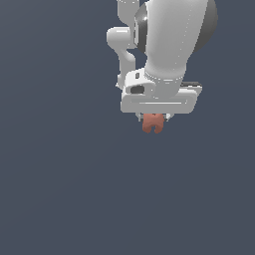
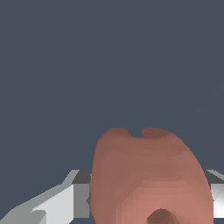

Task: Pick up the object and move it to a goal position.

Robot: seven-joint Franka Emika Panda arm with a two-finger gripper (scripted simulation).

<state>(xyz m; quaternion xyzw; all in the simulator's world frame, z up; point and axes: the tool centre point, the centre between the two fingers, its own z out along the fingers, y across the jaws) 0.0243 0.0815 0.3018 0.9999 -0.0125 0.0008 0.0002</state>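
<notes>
Arm points down, end effector clamping the object.

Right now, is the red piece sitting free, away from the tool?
No. In the exterior view the red piece sits between the fingers of the tool, directly under the white hand.

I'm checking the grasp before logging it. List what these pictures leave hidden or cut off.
- Claw fingertips: in the exterior view the white hand body covers them; only small tips show beside the red piece.
- Red piece's upper part: hidden under the claw in the exterior view.
- Red piece's near end: cut off by the wrist view's edge.
- Finger contact: the piece itself hides it in the wrist view.
- Goal position: no marker shows in either view.
</notes>
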